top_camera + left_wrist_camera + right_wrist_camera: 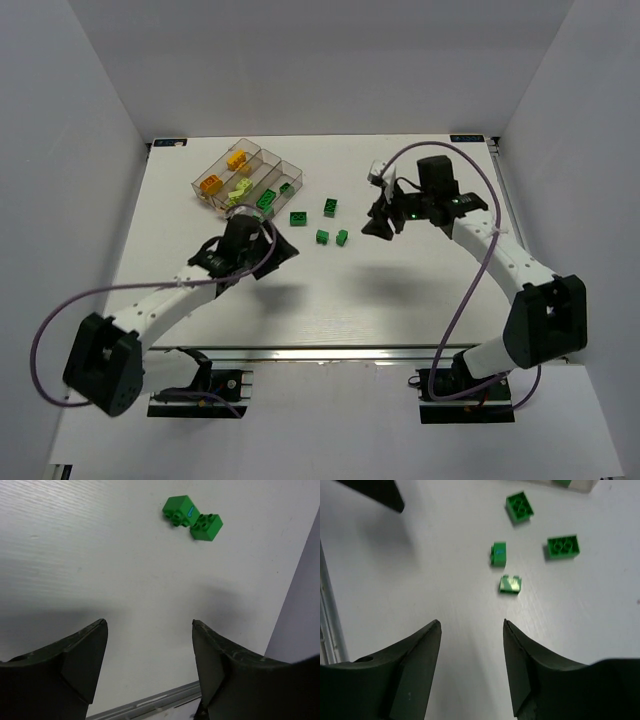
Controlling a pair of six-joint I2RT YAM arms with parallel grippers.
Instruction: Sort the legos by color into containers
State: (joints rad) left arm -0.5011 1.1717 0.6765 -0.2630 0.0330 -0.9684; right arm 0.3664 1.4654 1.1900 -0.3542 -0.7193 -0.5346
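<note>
**Four dark green loose mid-worktop; right arm better lined up on the near pair**

- Tray (270, 156) sits far left on the worktop (400, 300). It holds orange bricks (211, 185), lime bricks (240, 190) and dark green bricks (265, 199). Can't tell exactly which compartment each green one is in.
- Left fingers (82, 662) are spread with nothing between them, hovering just off the tray's near corner. In the left wrist view the dark green pair (192, 519) is well ahead and off to the right of the gap, the two bricks touching at a corner. Reaching them needs a swing right plus a long reach.
- Loose bricks lie between the two arms, all dark green: one brick (298, 218) just beside the tray, one farther out (329, 207), and the pair nearer the bases.
- Right fingers (415, 662) are also spread and empty, just right of the pair in the top view. In the right wrist view the nearest brick (510, 584) lies ahead of the gap, slightly right of its centreline, with its partner (498, 554) just beyond it.
- Both look close to square, so I see no real long axis to align to. The nearest one seems tipped on its side, with a glossy face up.
- My read: the distances from the two arms are similar, but the right one needs only a small nudge right and a short advance. The partner sits close, so the closing fingers could clip it.
- Drop-off is the downside: the tray is on the left arm's side.
</note>
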